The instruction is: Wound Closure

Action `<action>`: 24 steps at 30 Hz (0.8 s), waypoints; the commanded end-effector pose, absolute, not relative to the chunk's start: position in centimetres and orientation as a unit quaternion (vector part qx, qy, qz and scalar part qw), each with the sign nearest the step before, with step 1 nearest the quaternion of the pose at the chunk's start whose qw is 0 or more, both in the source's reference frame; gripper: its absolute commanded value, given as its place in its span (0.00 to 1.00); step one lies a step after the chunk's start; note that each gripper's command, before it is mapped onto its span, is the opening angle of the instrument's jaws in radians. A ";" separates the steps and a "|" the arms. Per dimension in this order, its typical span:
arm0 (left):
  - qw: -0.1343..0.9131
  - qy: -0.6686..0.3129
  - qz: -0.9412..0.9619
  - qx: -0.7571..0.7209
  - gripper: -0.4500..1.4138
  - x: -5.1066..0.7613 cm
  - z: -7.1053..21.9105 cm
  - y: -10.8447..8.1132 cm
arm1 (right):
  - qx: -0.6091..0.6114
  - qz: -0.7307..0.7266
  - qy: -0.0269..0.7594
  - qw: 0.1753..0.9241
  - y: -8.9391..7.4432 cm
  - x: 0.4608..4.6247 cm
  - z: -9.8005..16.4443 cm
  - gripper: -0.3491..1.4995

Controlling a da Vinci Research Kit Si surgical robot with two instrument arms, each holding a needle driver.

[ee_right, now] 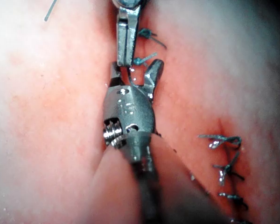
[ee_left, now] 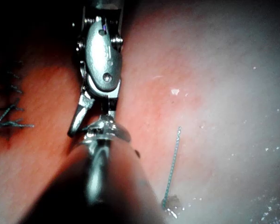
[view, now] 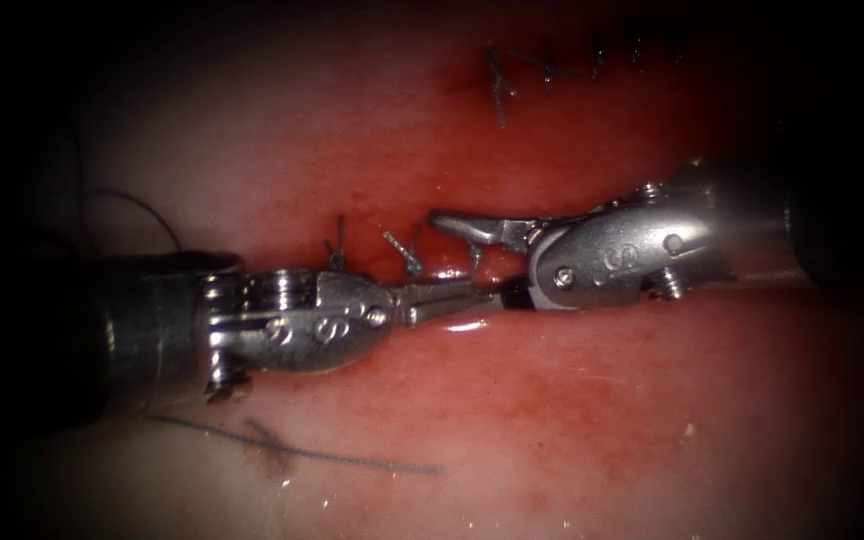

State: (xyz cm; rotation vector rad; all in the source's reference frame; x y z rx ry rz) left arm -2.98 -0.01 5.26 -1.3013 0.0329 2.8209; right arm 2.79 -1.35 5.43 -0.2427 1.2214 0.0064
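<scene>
Jaws of my left tool [view: 462,297] are pressed together; I cannot tell whether they pinch thread. They reach in between the spread, empty jaws of my right tool [view: 472,258]. I cannot tell where the needle is. Nearer me than both, a cut end of thread [view: 352,462] lies loose on open tissue [view: 652,420]. Just beyond the jaws stand knot tails [view: 407,250]; farther off, a stitched row [view: 542,70].

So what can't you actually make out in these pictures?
- The needle: I cannot find it; where the left pincer meets the right pincer, metal overlaps in the endoscope view.
- What the left pincer holds: its tips are hidden behind the right tool there.
- The cut: red fluid blurs its edges.
- The loose thread: one end fades into the dark on the left.
</scene>
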 end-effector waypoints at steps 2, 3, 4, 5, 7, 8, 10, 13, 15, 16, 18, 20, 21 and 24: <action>0.015 0.011 0.908 -0.419 0.00 -3.04 5.3 0.0 | -0.115 -0.009 0.580 0.806 -1.4 2.97 5.5 0.78; 0.015 0.011 0.908 -0.419 0.00 -3.04 5.3 0.0 | -0.116 -0.014 0.582 0.805 -1.5 3.00 5.5 0.78; 0.015 0.011 0.908 -0.419 0.00 -3.04 5.3 0.0 | -0.116 -0.014 0.582 0.805 -1.5 3.00 5.5 0.78; 0.016 0.012 0.907 -0.420 0.00 -3.04 5.3 0.0 | -0.119 -0.022 0.587 0.801 -1.5 3.05 5.5 0.78; 0.016 0.011 0.907 -0.420 0.00 -3.05 5.3 0.0 | -0.124 -0.031 0.591 0.797 -1.5 3.09 5.5 0.78; 0.016 0.011 0.907 -0.420 0.00 -3.06 5.3 0.0 | -0.124 -0.035 0.593 0.794 -1.5 3.11 5.5 0.78; 0.016 0.011 0.907 -0.420 0.00 -3.06 5.3 0.0 | -0.128 -0.036 0.593 0.794 -1.5 3.13 5.5 0.78; 0.015 0.010 0.906 -0.423 0.00 -3.09 5.2 -0.1 | -0.135 -0.034 0.590 0.795 -1.5 3.15 5.5 0.80; 0.012 0.010 0.905 -0.425 0.00 -3.12 5.2 -0.1 | -0.138 -0.035 0.590 0.795 -1.5 3.15 5.5 0.80; 0.011 0.009 0.905 -0.426 0.00 -3.13 5.2 -0.1 | -0.140 -0.037 0.590 0.795 -1.5 3.14 5.5 0.80; 0.011 0.009 0.904 -0.427 0.00 -3.15 5.2 -0.1 | -0.140 -0.037 0.590 0.795 -1.5 3.14 5.5 0.80; 0.011 0.009 0.904 -0.427 0.00 -3.16 5.2 -0.1 | -0.142 -0.039 0.589 0.794 -1.5 3.15 5.5 0.79; 0.012 0.010 0.904 -0.428 0.00 -3.16 5.2 -0.1 | -0.142 -0.039 0.589 0.795 -1.5 3.16 5.5 0.77; 0.012 0.010 0.904 -0.428 0.00 -3.16 5.2 -0.1 | -0.124 -0.040 0.584 0.801 -1.5 3.17 5.5 0.23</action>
